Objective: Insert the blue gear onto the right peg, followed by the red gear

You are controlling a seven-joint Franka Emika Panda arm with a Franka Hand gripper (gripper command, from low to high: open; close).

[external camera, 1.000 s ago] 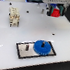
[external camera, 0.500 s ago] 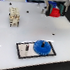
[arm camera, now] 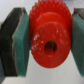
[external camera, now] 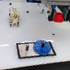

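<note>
Right now my gripper [arm camera: 48, 42] has its fingers [arm camera: 21, 44] clamped on the red gear [arm camera: 50, 37], while the blue gear [external camera: 41, 47] lies on the grey plate [external camera: 24, 50].

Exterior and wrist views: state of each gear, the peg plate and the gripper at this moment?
blue gear: lying flat on the plate, at the end toward the exterior view's right.
red gear: clamped between the gripper's pads, off the table.
gripper: shut on the red gear.
plate: flat on the table.
</note>
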